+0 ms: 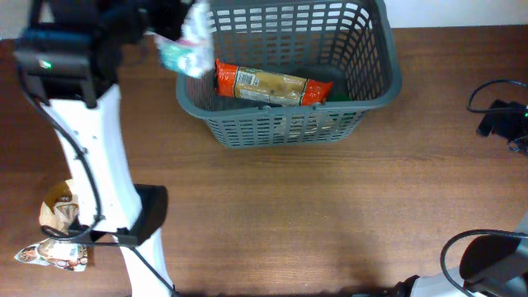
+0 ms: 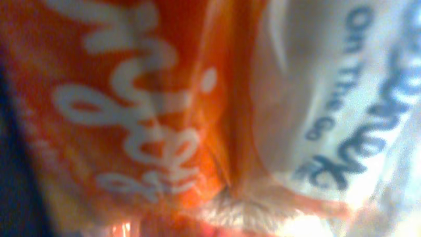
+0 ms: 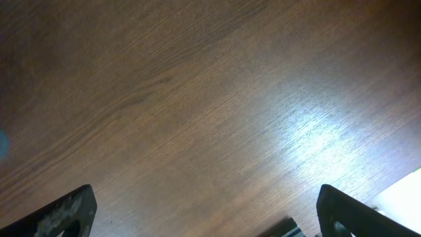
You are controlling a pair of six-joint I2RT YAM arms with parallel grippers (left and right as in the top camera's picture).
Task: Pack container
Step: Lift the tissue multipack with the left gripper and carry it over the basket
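The dark grey slotted basket (image 1: 375,49) stands at the back middle of the table. An orange-red packet with a beige middle (image 1: 272,87) lies inside it along the near wall, with something green (image 1: 338,97) beside it. My left gripper (image 1: 169,37) is at the basket's left rim, shut on a white and teal packet (image 1: 188,45) held above the rim. The left wrist view is filled by blurred orange wrapping (image 2: 118,112) and a white wrapper with blue letters (image 2: 342,99); the fingers are hidden. My right gripper (image 3: 210,217) is open and empty over bare wood.
Two snack packets (image 1: 59,210) (image 1: 51,256) lie at the front left by the left arm's base. Black cables and my right gripper (image 1: 502,115) are at the right edge. The right arm's base (image 1: 487,260) is at the front right.
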